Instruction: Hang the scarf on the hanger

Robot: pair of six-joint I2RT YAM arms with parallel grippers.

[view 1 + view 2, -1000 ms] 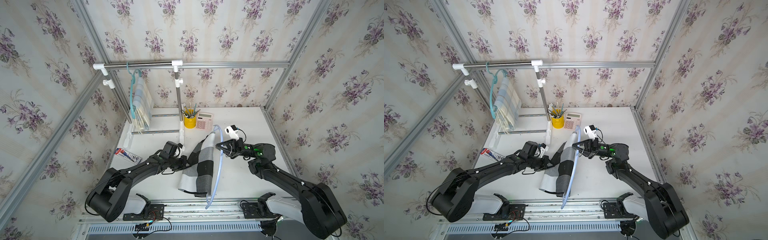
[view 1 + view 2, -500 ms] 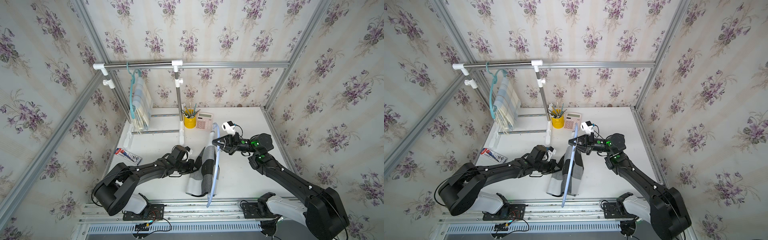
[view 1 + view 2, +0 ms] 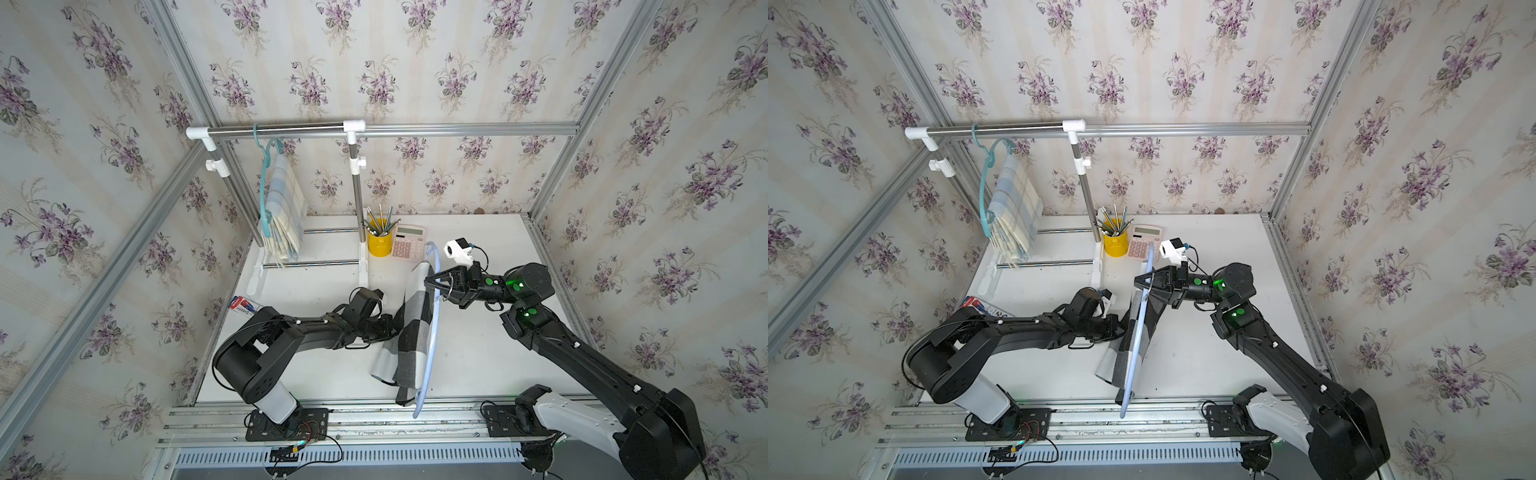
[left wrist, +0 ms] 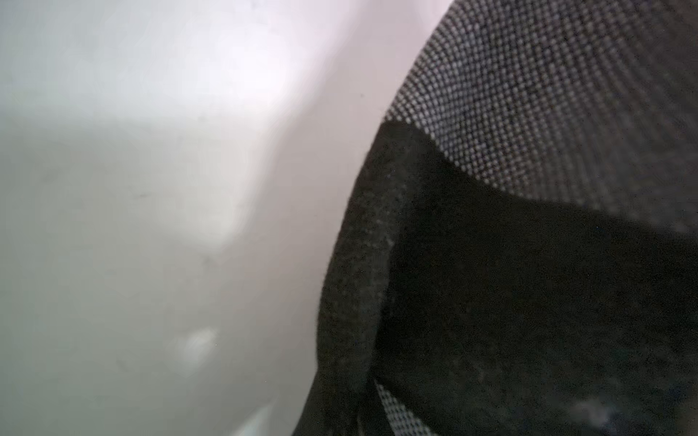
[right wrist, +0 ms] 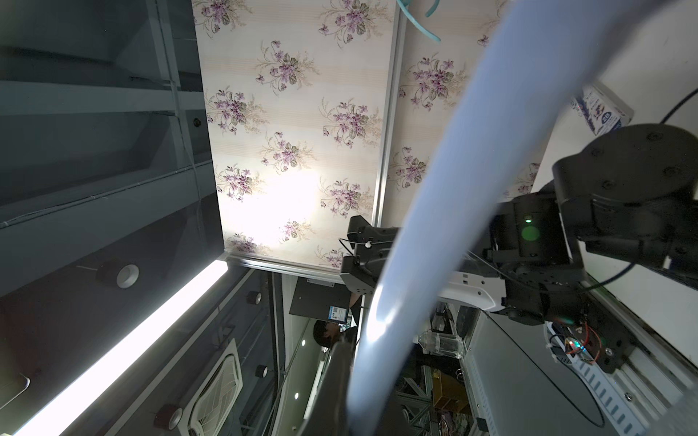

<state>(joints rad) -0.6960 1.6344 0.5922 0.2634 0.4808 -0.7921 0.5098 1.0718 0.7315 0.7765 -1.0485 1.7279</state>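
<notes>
Left gripper (image 3: pixel 392 327) neared hanger (image 3: pixel 1136 332); its wrist view alone shows scarf (image 4: pixel 528 94) weave.

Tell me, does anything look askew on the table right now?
The blue hanger in the right gripper is steeply tilted, not level, and the checked scarf held by the left gripper bunches along one side of it.

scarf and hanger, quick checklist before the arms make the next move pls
1. Right claw shut on the blue hanger: ok.
2. Left claw shut on the checked scarf: ok.
3. Scarf draped over the hanger's bar: cannot tell; the bar crosses it in the top right view only.
4. Free stretch of rail beside the teal hanger: ok.
5. Blue hanger's hook apart from the calculator: cannot tell.
</notes>
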